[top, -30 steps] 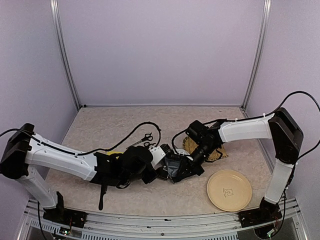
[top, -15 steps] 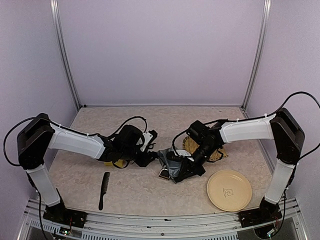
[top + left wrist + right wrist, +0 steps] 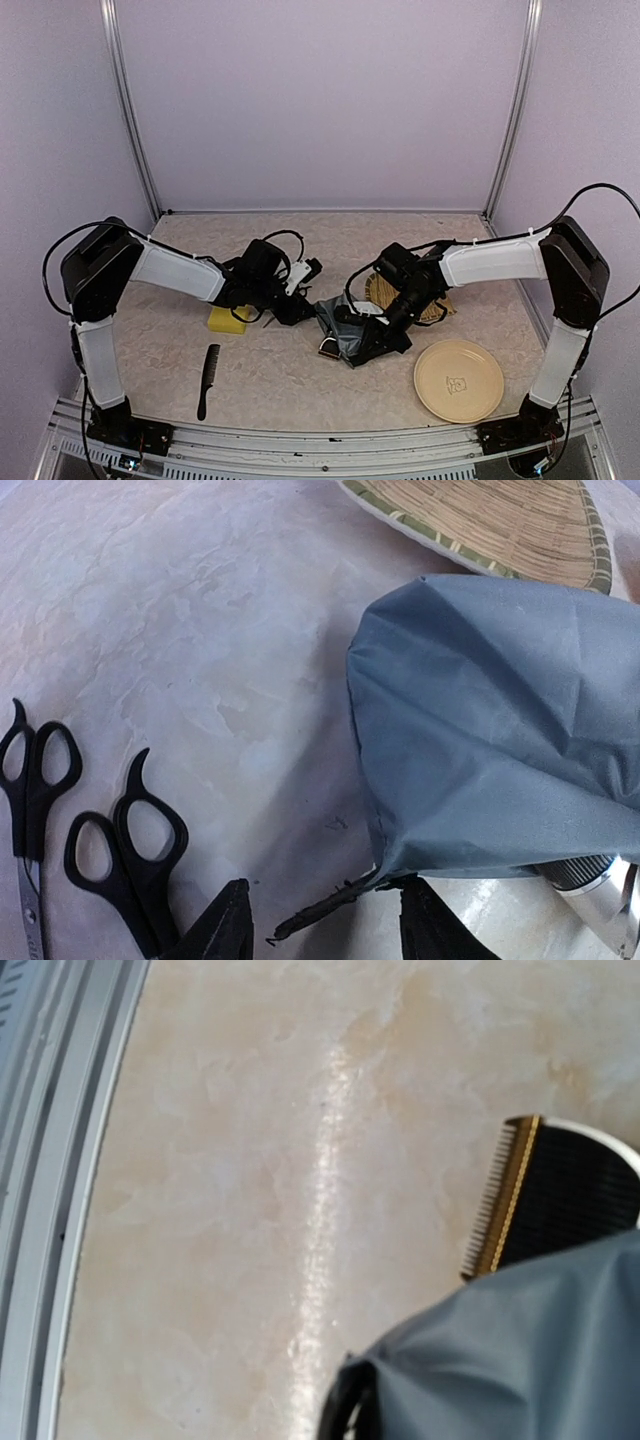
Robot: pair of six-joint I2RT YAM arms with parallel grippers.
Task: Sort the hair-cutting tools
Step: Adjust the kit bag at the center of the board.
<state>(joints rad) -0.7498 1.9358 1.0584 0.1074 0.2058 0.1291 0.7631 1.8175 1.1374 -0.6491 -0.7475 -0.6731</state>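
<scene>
The pouch was grey-blue, the scissors black-handled, the sponge yellow, the tabletop beige (faintly marbled), the comb black.

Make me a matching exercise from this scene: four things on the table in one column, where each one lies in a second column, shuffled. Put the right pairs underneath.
Things
1. comb
2. plate
3. scissors
4. clipper

Places
A. half covered by the grey-blue pouch
B. alone near the front left of the table
C. two side by side on the bare tabletop, left of the pouch in the left wrist view
D. front right, near the right arm's base

Pairs: 1-B, 2-D, 3-C, 4-A
</scene>
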